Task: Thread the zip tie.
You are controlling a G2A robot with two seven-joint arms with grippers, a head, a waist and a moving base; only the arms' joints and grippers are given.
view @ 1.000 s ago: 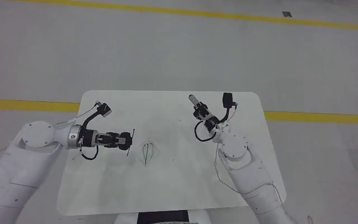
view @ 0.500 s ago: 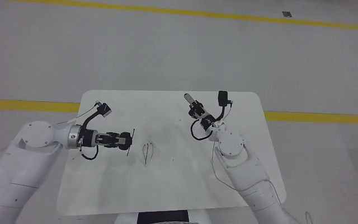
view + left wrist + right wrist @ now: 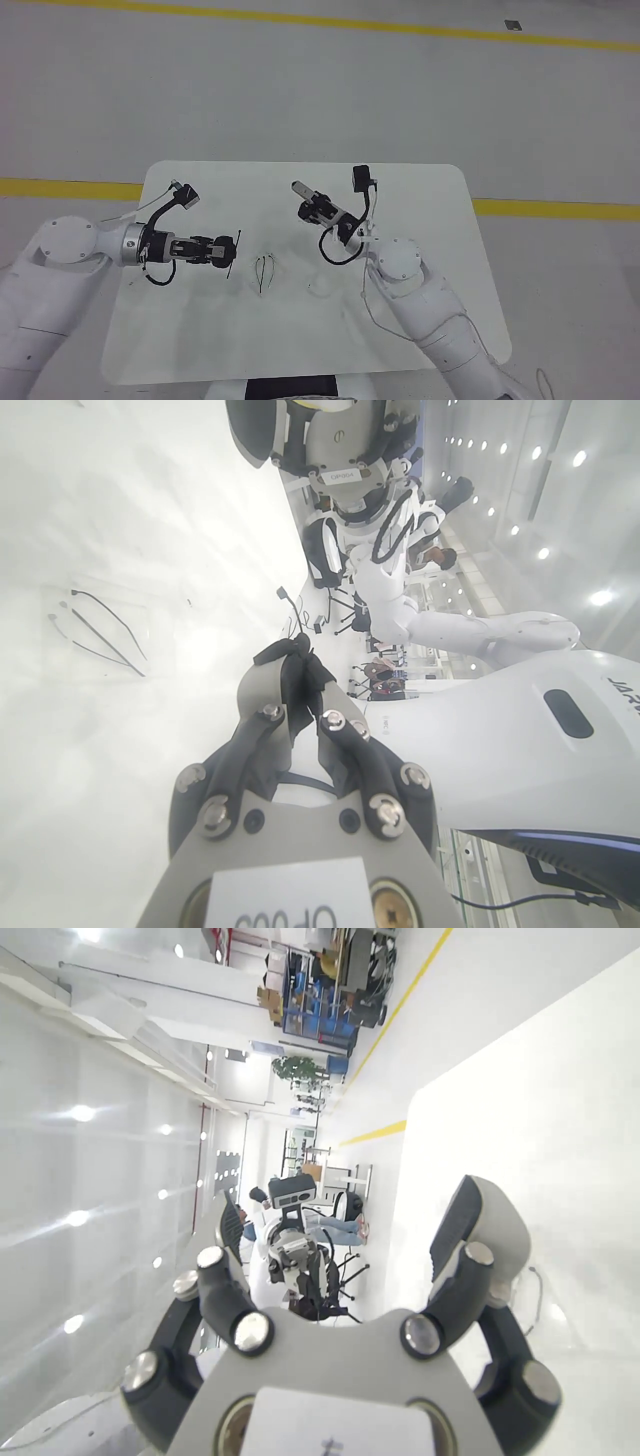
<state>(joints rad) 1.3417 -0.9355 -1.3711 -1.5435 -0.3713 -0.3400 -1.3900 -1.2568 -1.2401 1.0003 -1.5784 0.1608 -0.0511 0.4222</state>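
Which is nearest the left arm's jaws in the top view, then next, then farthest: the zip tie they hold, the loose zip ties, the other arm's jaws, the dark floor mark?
1. Held zip tie: pinched in the left jaws.
2. Loose zip ties: on the table beside them.
3. Right jaws: open, over the table's middle.
4. Dark floor mark: far beyond the table.

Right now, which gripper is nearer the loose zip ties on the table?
Left. The left gripper, shut on a zip tie, sits just beside the loose zip ties; the right gripper, open, is farther off toward the table's far side.
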